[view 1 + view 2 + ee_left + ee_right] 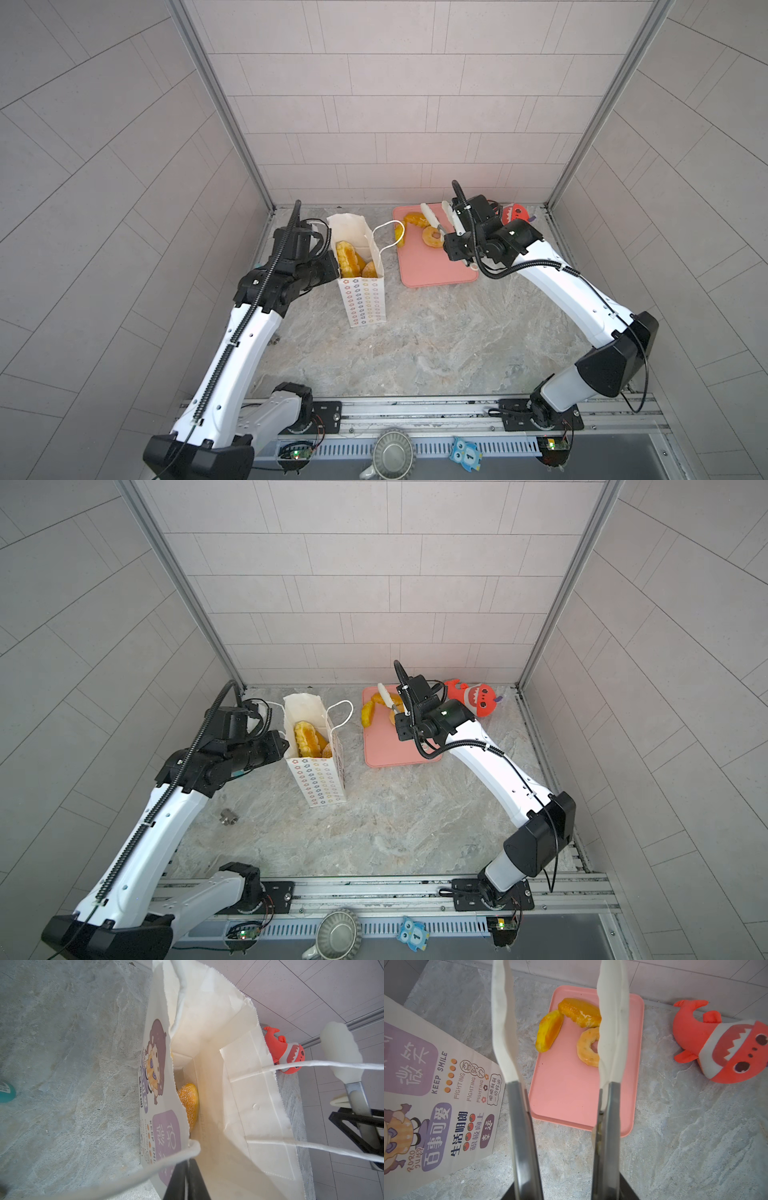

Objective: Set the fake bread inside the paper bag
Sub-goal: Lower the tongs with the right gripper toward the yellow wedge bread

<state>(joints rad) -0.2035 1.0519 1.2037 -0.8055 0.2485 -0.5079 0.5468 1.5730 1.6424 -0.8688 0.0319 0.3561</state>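
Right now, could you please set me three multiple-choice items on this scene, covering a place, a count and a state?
1. The ring doughnut lies on: A a plate; B the pink tray; C bare stone.
2. Fake bread pieces on the tray: A one; B five; C three.
3. The tongs in the right gripper are: A open, empty; B closed on a loaf; C lying flat.
Answers: B, pink surface lies under it; C, two long pieces plus the doughnut; A, the tips stand apart, nothing between.
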